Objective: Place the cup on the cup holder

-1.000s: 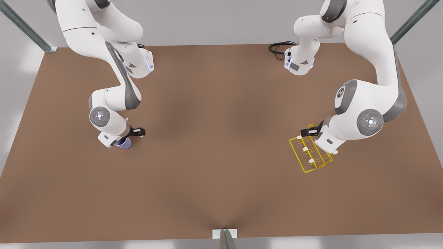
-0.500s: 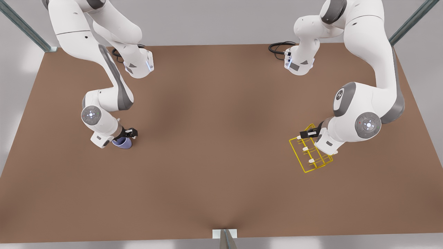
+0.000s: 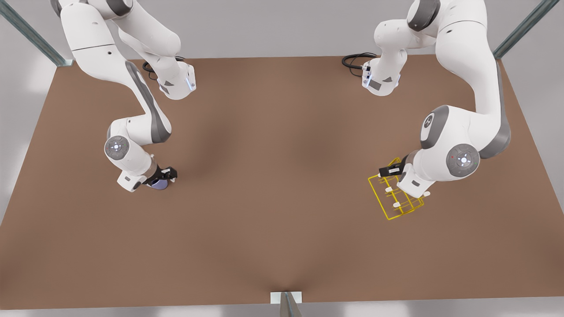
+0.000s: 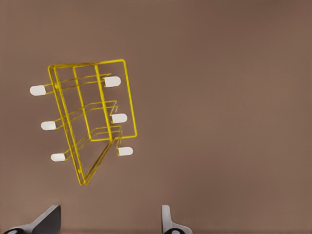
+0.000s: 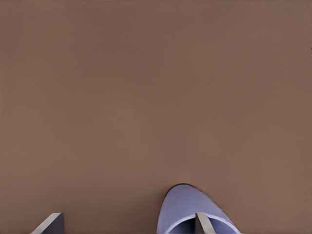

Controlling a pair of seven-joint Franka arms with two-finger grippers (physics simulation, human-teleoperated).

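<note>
The lavender-blue cup (image 3: 160, 184) stands upright on the brown table at the front view's left. My right gripper (image 3: 158, 179) is right over it and open; in the right wrist view the gripper (image 5: 126, 222) has one finger (image 5: 202, 222) inside the cup (image 5: 187, 207) and the other outside its wall. The yellow wire cup holder (image 3: 396, 200) with white-capped prongs lies at the front view's right. My left gripper (image 3: 395, 176) hovers open above its far end; in the left wrist view the cup holder (image 4: 113, 118) lies ahead of the gripper (image 4: 109, 222).
Both arm bases stand at the table's far edge with a black cable (image 3: 354, 59) beside one. Metal frame posts (image 3: 31, 35) rise at the back corners, and a bracket (image 3: 286, 298) sits at the front edge. Bare table (image 3: 273, 176) separates cup and holder.
My right gripper has shifted slightly to the front view's left and come down over the cup, covering more of it. My left gripper has crept a little farther over the cup holder.
</note>
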